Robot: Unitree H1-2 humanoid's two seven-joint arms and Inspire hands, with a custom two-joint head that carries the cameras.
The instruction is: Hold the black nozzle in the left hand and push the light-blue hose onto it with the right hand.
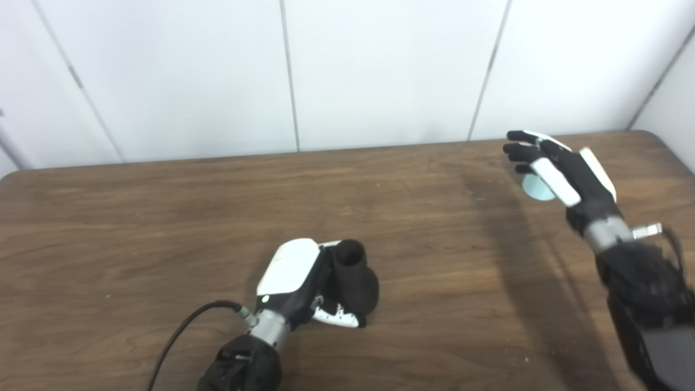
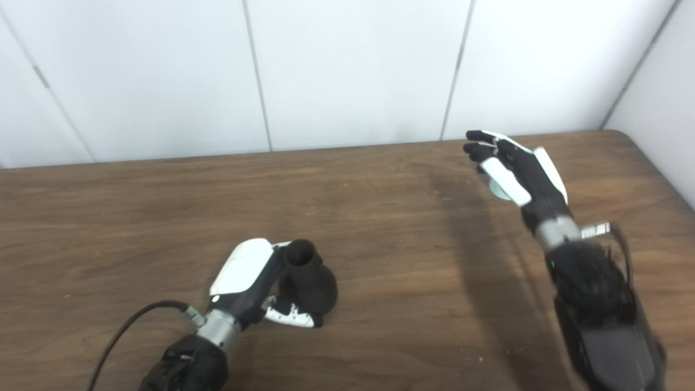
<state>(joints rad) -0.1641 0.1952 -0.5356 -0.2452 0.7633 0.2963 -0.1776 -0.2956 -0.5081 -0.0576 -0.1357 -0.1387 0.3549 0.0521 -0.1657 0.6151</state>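
The black nozzle stands on the brown table, near the front and a bit left of the middle. Its narrow round mouth points up and its wide bottom sits low by the wood. The left hand is wrapped around it. The white back of this hand faces up and to the left, and its fingers curl behind the nozzle. The thumb shows on the near side of the nozzle. A black cable runs from the left wrist down to the front edge.

The light-blue hose is far off to the right, near the back of the table. Only a small pale blue round bit of it shows, and the rest is hidden behind the right hand. The right hand is up above the table with its fingers stretched out and spread toward the wall. It hangs right over the blue bit. I cannot tell if it touches the hose. It does not look closed on it.

The two hands are well apart. Behind the table is a plain white wall with thin lines running down it.
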